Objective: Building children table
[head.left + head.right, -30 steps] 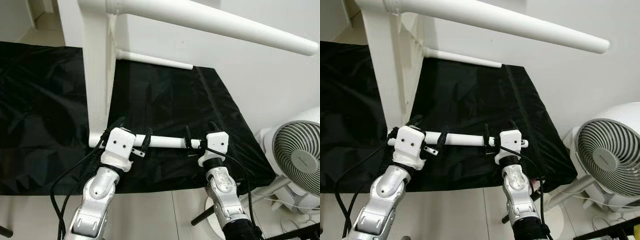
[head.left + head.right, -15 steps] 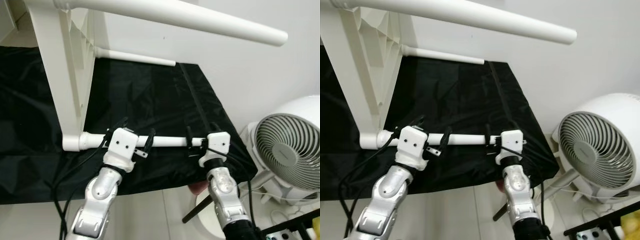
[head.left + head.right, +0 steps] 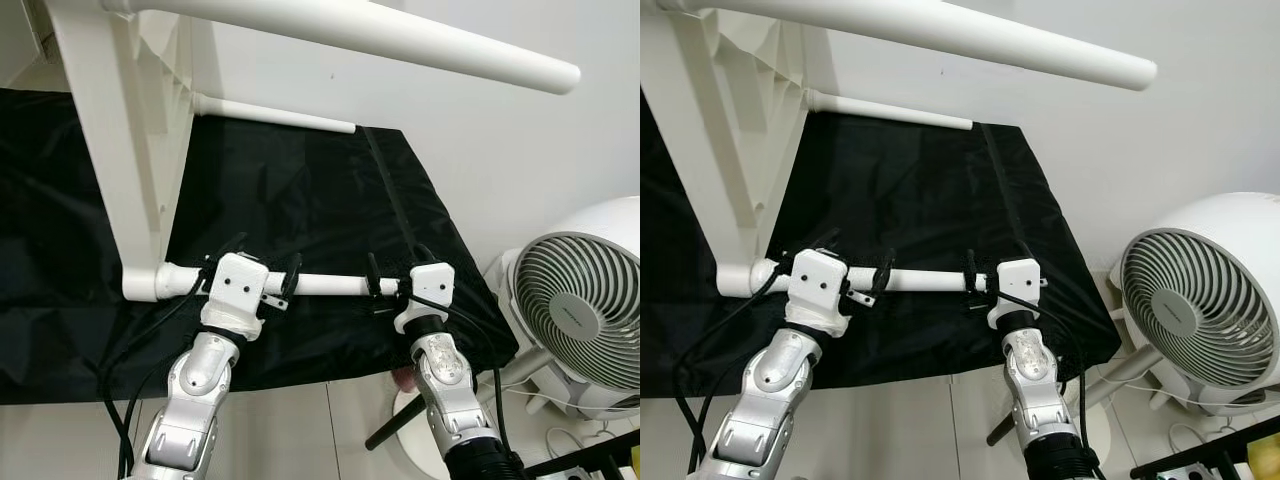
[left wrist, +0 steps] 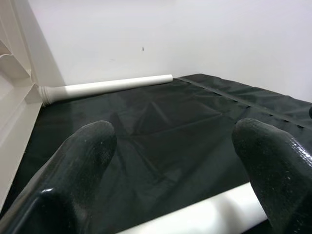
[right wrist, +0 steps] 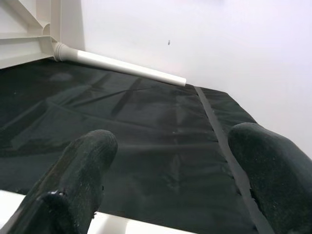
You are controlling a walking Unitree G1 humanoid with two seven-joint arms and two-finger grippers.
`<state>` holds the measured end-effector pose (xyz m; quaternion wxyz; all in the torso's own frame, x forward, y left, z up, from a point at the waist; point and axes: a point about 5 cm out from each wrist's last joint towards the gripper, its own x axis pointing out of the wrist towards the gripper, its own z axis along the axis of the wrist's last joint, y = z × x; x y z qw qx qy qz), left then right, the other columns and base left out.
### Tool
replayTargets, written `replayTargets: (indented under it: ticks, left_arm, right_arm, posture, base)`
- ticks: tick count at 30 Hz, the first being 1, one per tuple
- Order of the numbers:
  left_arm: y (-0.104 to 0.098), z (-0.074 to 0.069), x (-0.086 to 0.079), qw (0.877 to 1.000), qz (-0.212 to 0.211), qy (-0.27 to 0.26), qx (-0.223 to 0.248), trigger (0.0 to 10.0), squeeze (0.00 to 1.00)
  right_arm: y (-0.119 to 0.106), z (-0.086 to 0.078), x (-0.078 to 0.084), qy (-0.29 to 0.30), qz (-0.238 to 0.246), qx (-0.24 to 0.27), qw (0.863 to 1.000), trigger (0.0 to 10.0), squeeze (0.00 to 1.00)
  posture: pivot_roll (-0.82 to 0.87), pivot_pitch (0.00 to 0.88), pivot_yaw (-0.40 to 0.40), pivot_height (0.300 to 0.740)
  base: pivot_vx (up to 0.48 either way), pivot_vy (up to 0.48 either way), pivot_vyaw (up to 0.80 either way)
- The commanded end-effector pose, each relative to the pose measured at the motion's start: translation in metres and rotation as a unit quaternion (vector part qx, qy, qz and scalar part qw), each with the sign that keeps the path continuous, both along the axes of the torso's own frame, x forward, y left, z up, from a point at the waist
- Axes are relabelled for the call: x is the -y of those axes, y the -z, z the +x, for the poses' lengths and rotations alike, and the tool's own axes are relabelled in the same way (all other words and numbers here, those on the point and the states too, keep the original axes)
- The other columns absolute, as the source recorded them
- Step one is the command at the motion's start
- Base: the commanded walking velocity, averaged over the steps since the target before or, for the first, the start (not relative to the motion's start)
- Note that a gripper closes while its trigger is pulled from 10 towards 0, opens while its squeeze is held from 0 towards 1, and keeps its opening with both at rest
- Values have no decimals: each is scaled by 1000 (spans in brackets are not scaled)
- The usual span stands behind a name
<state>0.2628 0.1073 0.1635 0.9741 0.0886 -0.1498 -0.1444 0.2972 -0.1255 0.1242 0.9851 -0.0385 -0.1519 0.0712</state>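
Open at the round white table leg (image 3: 330,285) low in the frame's centre, the left hand (image 3: 262,283) and right hand (image 3: 392,291) reach across it over the black sheet (image 3: 300,190), apparently steadying it in the upturned white table frame (image 3: 125,170) at left.

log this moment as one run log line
phase: leg fitting | left gripper: open, at near table leg | right gripper: open, at same leg | table frame: on its side on black sheet

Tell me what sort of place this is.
Probably a room in a home, used as an assembly spot: a white children's table lies on its side on a black sheet over a raised table top, with a white fan beside a plain wall.
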Motion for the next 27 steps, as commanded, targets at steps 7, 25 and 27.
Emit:
replayTargets:
  ticks: [7, 25, 27]
  left_arm:
    - [2, 2, 5, 1000, 5, -3, -4, 10000, 0]
    - [3, 2, 8, 1000, 8, 2, -5, 10000, 0]
    - [3, 2, 8, 1000, 7, 2, -5, 10000, 0]
  right_arm:
    - [2, -1, 3, 3, -14, -5, 1000, 10000, 0]
    - [2, 0, 2, -9, -8, -8, 1000, 10000, 0]
    - [2, 0, 1, -10, -7, -9, 1000, 10000, 0]
  posture:
    - [83, 42, -170, 740]
    - [88, 27, -179, 740]
    - [89, 23, -178, 740]
  base:
    - [0, 0, 208]
    - [0, -44, 186]
    - [0, -270, 0]
